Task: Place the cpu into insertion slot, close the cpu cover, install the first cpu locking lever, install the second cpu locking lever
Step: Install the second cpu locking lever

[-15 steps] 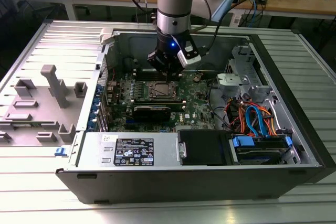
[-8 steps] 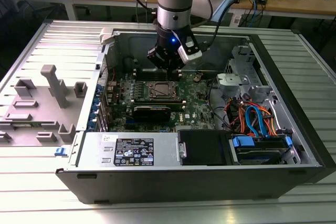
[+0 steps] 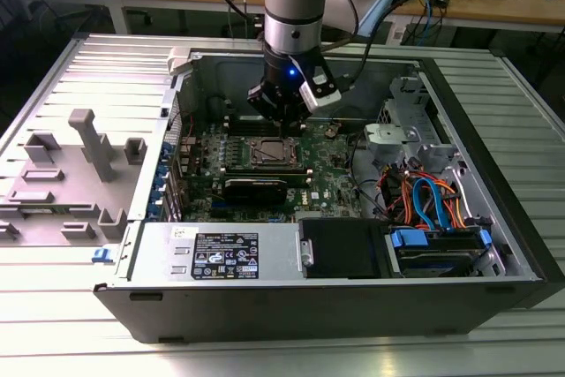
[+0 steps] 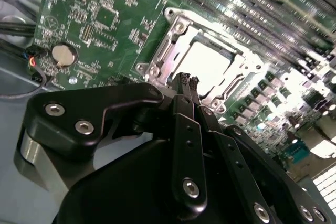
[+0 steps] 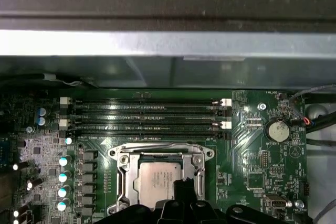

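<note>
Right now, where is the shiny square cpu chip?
The cpu sits in the insertion slot on the green board, beside the long black memory slots in the first wrist view, with the pincer just over its edge.

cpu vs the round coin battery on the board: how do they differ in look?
The cpu is a flat square with a dull silver-grey top; the coin battery is a small silver disc. The cpu lies inside the silver metal frame of the insertion slot; the coin battery sits in a dark round holder on open green board. The cpu looks clearly larger. Both are flat, metallic and face up.
</note>
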`<state>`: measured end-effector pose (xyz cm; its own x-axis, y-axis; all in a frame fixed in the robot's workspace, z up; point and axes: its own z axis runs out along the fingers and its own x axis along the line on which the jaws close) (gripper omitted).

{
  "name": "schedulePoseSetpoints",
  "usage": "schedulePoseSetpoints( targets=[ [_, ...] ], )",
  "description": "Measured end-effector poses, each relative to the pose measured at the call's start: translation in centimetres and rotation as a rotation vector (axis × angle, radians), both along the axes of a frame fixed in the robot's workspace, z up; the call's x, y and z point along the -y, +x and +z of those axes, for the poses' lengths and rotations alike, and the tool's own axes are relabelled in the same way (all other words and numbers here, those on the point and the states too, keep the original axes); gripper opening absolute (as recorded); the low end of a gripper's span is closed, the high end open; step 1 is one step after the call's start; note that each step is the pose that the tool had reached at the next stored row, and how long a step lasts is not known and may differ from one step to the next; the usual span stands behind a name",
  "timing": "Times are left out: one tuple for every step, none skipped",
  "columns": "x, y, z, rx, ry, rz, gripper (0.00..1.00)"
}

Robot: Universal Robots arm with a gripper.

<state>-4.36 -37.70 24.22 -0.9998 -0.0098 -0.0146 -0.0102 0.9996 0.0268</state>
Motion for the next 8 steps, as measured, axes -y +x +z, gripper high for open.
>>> schedulePoseSetpoints(
  targets=[
    [0.15, 0.0, 0.0, 0.0, 0.0, 0.0, 0.11],
    [0.32, 0.0, 0.0, 0.0, 0.0, 0.0, 0.11],
    [0.4, 0.0, 0.02, 0.0, 0.0, 0.0, 0.11],
    [0.42, -0.01, 0.13, -0.0001, -0.0001, 0.0, 0.11],
    [0.42, 0.0, 0.34, 0.0, 0.0, 0.0, 0.11],
    [0.43, 0.0, 0.7, 0.0, -0.0001, 0.0, 0.11],
    [0.45, 0.0, 0.81, -0.0001, -0.0001, 0.0, 0.11],
    [0.47, 0.0, 0.89, -0.0001, 0.0, 0.0, 0.11]
  ],
)
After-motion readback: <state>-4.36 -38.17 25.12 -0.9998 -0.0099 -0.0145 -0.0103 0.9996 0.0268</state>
